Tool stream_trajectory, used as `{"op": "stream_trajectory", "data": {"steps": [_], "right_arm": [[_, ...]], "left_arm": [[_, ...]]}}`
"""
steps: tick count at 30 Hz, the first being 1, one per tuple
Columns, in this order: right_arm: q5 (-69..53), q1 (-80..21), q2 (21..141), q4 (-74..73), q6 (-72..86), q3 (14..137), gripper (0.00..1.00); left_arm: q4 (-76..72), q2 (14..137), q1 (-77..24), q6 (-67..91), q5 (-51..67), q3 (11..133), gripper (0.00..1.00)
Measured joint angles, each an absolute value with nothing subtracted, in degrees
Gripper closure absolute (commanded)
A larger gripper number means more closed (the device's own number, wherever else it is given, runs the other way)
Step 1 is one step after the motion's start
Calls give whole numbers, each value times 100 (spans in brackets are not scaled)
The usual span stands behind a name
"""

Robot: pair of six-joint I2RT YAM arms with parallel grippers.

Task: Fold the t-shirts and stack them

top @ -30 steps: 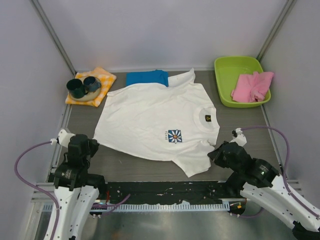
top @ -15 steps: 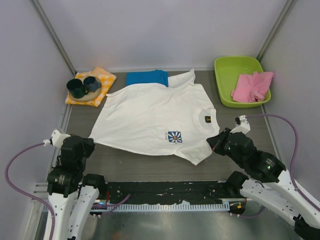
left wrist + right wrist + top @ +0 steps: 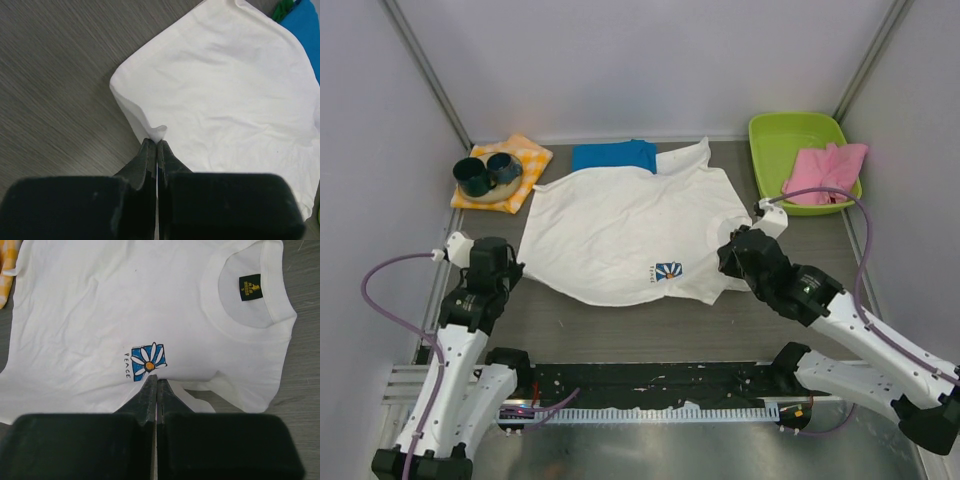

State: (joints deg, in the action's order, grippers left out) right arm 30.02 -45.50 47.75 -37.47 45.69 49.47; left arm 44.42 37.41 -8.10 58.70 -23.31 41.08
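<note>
On the grey counter (image 3: 620,325) the white t-shirt (image 3: 620,230) lies at centre, its 6 o'clock edge now drawn toward 12 o'clock since a moment ago, left fingers (image 3: 145,160) and right fingers (image 3: 147,392) clenched on its fabric, so the first fold looks underway.

Cups (image 3: 485,172) on chk'd cloth (image 3: 527,155); pink rag (image 3: 825,170) in grn bin (image 3: 772,128).
</note>
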Motion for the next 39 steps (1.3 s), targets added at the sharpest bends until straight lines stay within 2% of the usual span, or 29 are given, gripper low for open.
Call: {"op": "stream_trajectory", "data": {"steps": [4, 13, 32, 37, 39], "right_arm": [[3070, -4366, 5273, -3387, 4307, 5089, 99], [2303, -3055, 6488, -2521, 3905, 5349, 99], [1184, -2665, 8757, -1658, 3732, 6582, 99], [1118, -2591, 9371, -1581, 3736, 7017, 99], [1107, -2556, 9620, -1522, 3739, 7175, 95]], "left_arm": [[4038, 4274, -812, 5966, -2469, 4106, 100], [3422, 5502, -812, 6119, -2823, 4248, 100], [2547, 7435, -386, 6307, -3079, 4727, 99], [2359, 7714, -301, 6311, -3044, 4727, 84], [2246, 7837, -290, 6309, -3044, 4722, 61]]}}
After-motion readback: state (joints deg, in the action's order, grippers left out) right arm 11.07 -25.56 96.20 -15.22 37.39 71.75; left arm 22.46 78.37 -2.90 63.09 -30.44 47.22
